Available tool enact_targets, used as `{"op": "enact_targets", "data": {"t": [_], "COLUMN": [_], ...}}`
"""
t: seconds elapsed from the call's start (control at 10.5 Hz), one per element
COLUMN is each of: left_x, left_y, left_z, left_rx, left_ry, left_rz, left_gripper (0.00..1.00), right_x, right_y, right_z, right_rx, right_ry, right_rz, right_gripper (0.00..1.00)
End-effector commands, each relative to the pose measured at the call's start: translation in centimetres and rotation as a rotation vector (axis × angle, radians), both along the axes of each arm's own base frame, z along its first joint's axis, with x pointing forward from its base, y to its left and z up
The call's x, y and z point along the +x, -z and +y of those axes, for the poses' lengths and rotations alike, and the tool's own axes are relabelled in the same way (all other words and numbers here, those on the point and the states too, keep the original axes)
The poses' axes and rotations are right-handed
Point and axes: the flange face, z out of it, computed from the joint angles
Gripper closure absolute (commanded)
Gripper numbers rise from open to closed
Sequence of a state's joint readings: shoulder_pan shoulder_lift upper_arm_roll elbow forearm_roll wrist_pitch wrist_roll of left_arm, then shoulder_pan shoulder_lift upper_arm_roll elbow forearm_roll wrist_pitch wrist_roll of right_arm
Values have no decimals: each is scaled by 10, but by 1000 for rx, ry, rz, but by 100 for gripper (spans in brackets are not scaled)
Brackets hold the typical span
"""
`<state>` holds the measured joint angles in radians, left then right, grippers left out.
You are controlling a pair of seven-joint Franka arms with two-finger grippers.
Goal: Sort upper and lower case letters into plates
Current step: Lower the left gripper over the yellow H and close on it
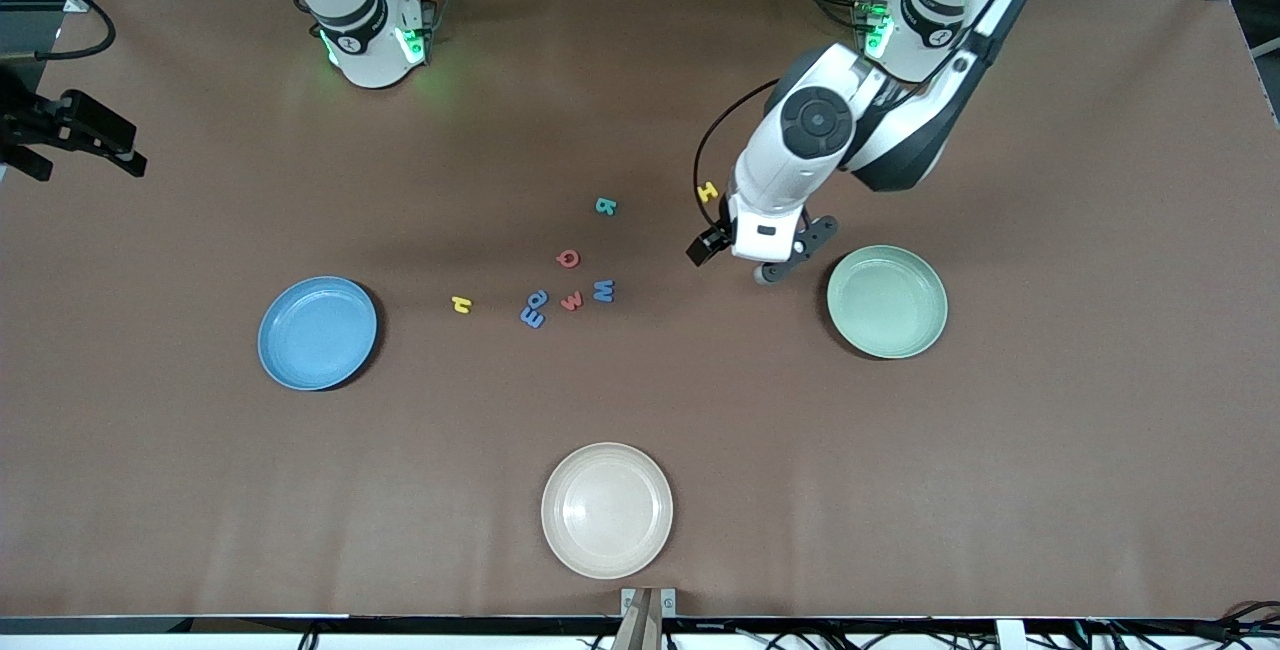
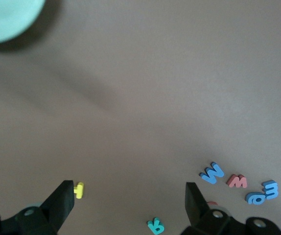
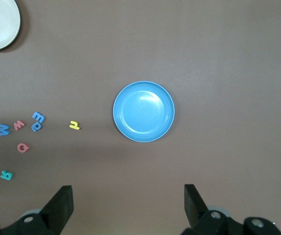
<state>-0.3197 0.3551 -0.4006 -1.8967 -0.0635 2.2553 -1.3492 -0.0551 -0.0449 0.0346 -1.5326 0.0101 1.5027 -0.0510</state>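
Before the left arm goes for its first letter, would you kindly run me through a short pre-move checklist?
1. Left hand open, holding nothing: ok.
2. Right hand open, waiting high over the table's right-arm end: ok.
3. Blue plate holds no letters yet: ok.
4. Green plate holds no letters yet: ok.
5. Yellow I lies apart from other letters, close beside the left hand: ok.
6. Two of the blue letters touch each other, so no clean single pick there: not ok.

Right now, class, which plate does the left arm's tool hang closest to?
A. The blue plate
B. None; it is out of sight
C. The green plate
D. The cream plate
C: the left tool hangs open over bare table beside the green plate, by the yellow letter.
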Motion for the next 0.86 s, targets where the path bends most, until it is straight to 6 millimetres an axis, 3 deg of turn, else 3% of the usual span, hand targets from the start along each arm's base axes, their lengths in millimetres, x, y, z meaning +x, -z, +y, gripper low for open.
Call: {"op": "enact_targets", "data": {"t": [0.0,0.19,0.48,0.76], "left_x": [-24,-38,-65,-78], "left_y": [19,50,99,113], "left_z": [-24,-37,-18,-11], "left_rx": [5,29,76,108], "left_ry": [-7,-10,-12,10], "left_rz": [25,67,99,103], "left_gripper": [0,0,0,0], "right_x": [-3,-2,-2,-1], "right_y": [-4,-4,-4,-4], "right_z": [1,1,0,0], "right_rx": [17,17,17,16], "right_ry": [-2,0,0,0], "right_rz": [1,-2,-1,-1], "right_gripper": [0,0,0,0]}}
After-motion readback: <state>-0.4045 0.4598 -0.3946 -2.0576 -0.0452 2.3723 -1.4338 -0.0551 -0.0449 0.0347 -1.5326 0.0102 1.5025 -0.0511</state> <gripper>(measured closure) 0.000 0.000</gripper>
